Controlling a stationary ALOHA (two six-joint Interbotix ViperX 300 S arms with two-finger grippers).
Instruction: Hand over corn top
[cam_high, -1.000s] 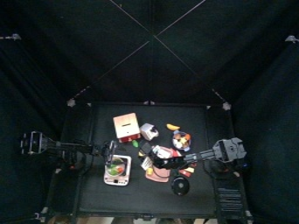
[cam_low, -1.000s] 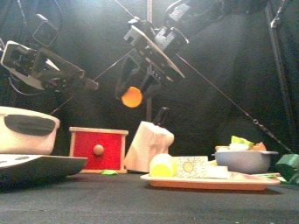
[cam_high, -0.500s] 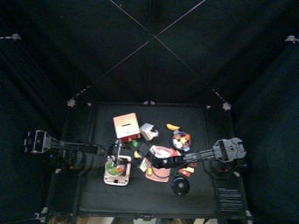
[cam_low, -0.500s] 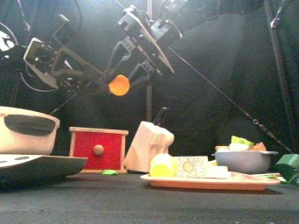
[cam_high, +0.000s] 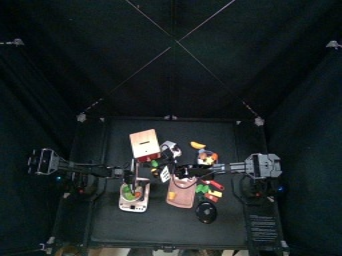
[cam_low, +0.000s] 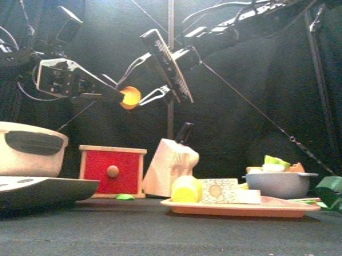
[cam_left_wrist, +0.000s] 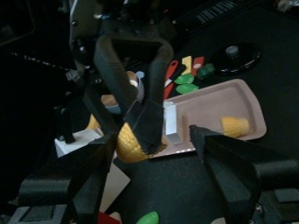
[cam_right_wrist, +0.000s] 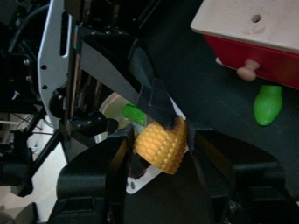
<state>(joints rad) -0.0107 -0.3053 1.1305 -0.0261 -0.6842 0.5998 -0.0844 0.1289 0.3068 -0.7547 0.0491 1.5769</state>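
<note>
From the top, both arms meet above the middle of the black tabletop (cam_high: 100, 215). From the front, the right gripper (cam_low: 138, 92) grips the bumpy yellow corn (cam_low: 130, 96) high up. The left gripper (cam_left_wrist: 146, 144) has wide, empty jaws around it; closing is left, with open room above the red wooden box (cam_low: 112, 170).

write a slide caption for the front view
Right gripper holds the corn in mid-air beside the open left gripper, above the red drawer box.
</note>
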